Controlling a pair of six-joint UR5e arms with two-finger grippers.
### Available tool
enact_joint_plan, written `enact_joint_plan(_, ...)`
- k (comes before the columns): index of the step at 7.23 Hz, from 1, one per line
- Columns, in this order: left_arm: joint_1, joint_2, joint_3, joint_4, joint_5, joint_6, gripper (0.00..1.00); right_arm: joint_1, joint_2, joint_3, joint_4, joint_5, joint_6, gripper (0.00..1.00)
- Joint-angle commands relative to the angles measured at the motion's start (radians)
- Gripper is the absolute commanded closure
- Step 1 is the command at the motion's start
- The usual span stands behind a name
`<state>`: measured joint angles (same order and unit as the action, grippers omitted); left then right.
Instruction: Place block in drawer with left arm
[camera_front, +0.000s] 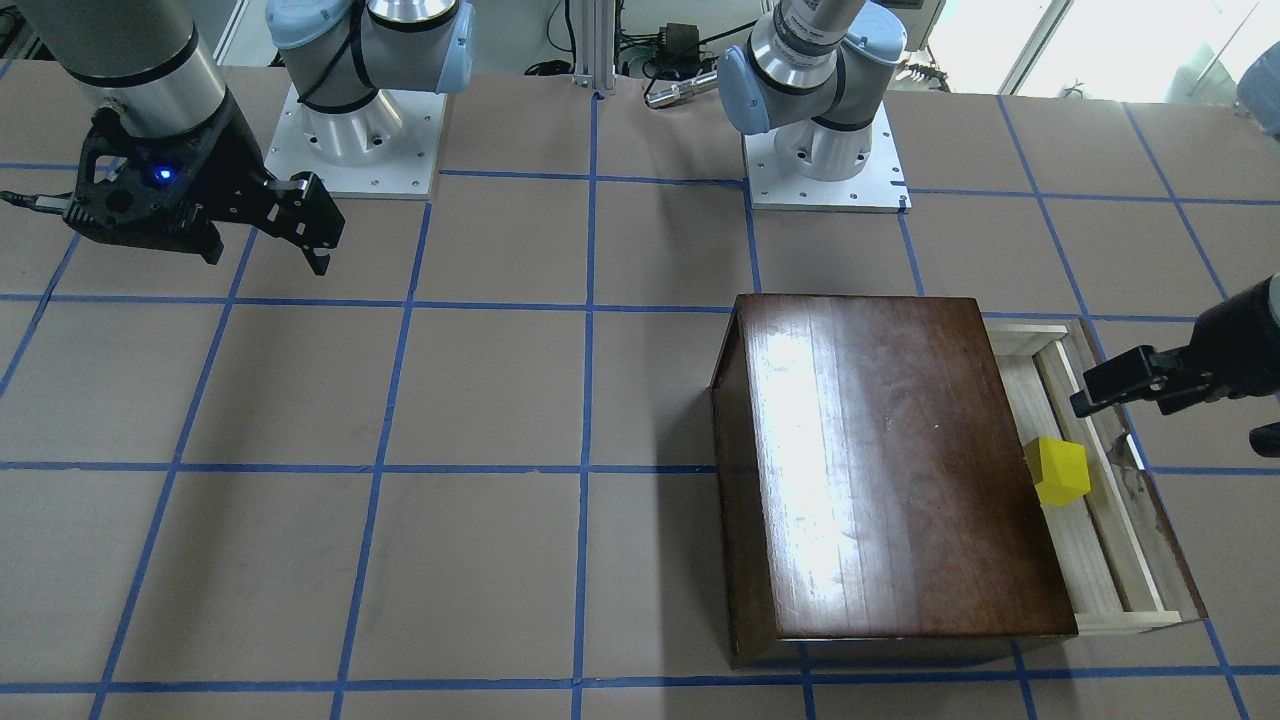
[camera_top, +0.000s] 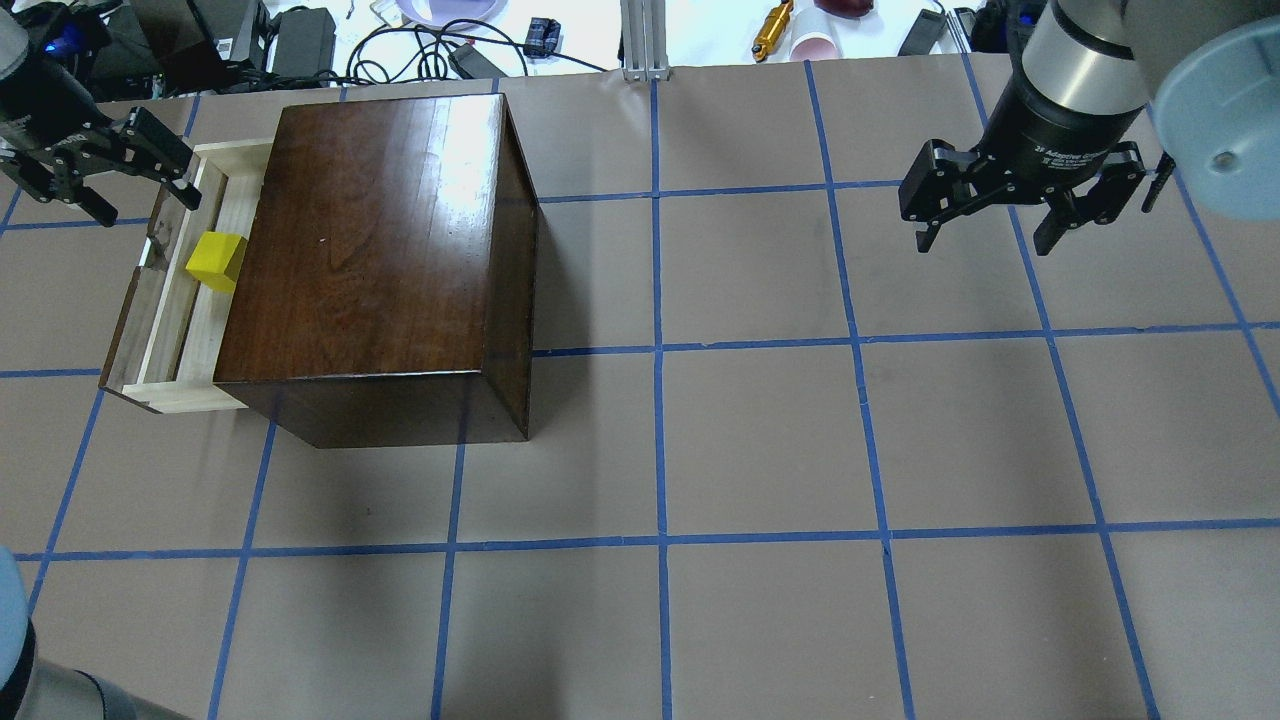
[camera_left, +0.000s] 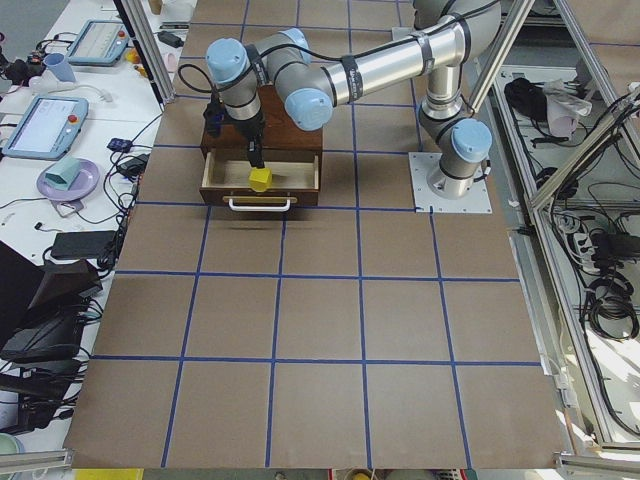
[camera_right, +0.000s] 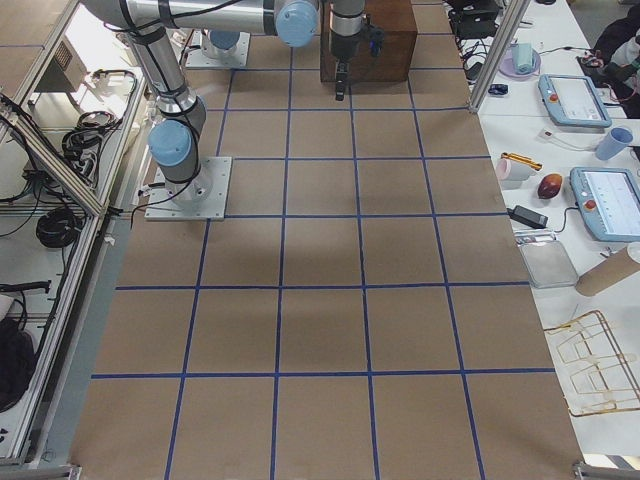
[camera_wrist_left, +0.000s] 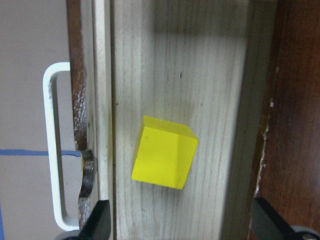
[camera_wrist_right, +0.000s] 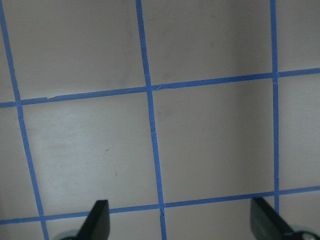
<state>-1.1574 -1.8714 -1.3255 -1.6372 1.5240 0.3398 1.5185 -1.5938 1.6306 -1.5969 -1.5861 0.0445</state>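
The yellow block (camera_front: 1060, 472) lies on the floor of the open pale-wood drawer (camera_front: 1085, 570), touching no gripper. It also shows in the overhead view (camera_top: 216, 261) and the left wrist view (camera_wrist_left: 164, 159). The drawer (camera_top: 180, 300) is pulled out of the dark brown box (camera_top: 380, 240). My left gripper (camera_top: 145, 190) is open and empty, well above the drawer's far end and clear of the block. In the left wrist view its fingertips (camera_wrist_left: 97, 220) straddle the drawer floor (camera_wrist_left: 200, 75). My right gripper (camera_top: 985, 235) is open and empty over bare table, far from the box.
The drawer's white handle (camera_wrist_left: 52, 150) sticks out from its dark front panel. Both arm bases (camera_front: 825, 160) stand on plates at the robot's side of the table. Cables and small items (camera_top: 440, 40) lie beyond the far edge. Blue tape lines grid the brown tabletop.
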Motion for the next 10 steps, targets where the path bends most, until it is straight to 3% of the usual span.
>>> enact_joint_plan(1, -0.063, 0.031, 0.020, -0.035, 0.016, -0.034, 0.00, 0.000, 0.000, 0.001, 0.000, 0.000, 0.000, 0.00)
enact_joint_plan(4, -0.210, 0.061, 0.012, -0.029, 0.015, -0.313, 0.00, -0.001, 0.000, 0.000, 0.000, 0.000, 0.000, 0.00)
enact_joint_plan(8, -0.362, 0.110, -0.053, -0.030, 0.018, -0.337, 0.00, 0.000, 0.000, 0.000, 0.000, 0.000, 0.000, 0.00)
enact_joint_plan(10, -0.380, 0.162, -0.112, -0.013, 0.018, -0.331, 0.00, 0.000, 0.000, 0.001, 0.000, 0.000, 0.000, 0.00)
